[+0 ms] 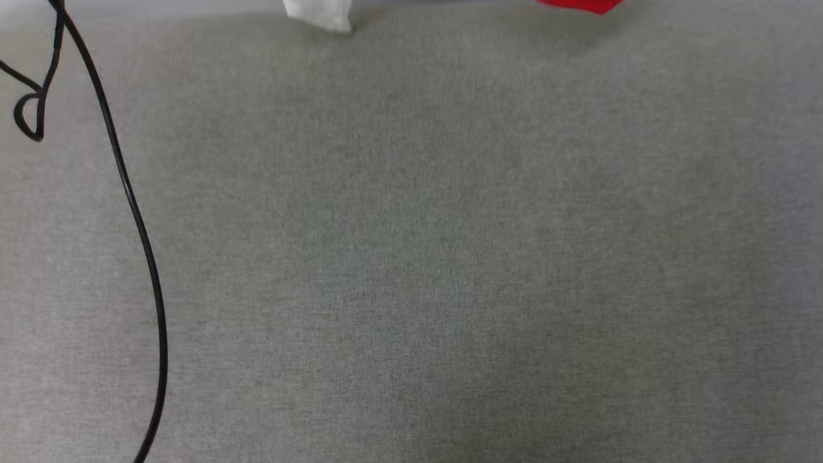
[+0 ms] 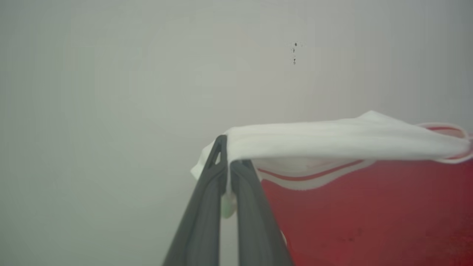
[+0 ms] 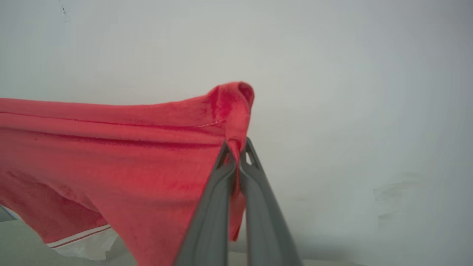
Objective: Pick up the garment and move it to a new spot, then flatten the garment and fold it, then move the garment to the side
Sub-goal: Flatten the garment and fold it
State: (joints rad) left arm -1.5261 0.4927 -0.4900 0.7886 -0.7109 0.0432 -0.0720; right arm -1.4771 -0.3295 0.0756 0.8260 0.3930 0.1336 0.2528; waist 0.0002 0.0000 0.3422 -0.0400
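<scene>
The garment, a bright red jersey-style shirt of soft knit with white sleeves edged in thin red stripes, is hanging in the air between the two arms, in front of a plain pale wall. It is not lying on the work surface. In the head view the garment is dipping in at the top edge as a red tip and, well apart from it, a white corner. Both are hanging above the grey woven cloth surface. A thin black cable is trailing across that surface at the left. The two holds are sitting far apart, and the top edge of the cloth is running nearly straight between them while the body is drooping freely below. In my judgement this hold is serving to spread the shirt, so that it can be carried to a new spot and laid down flat. Flattening and folding are not yet begun. The left gripper is pinching fully closed on a bunched fold of white sleeve, with a little cloth squeezing out between its dark fingers. The right gripper is likewise clamping shut on a twisted corner of red fabric. Whether that corner is hem or shoulder cannot be told.
</scene>
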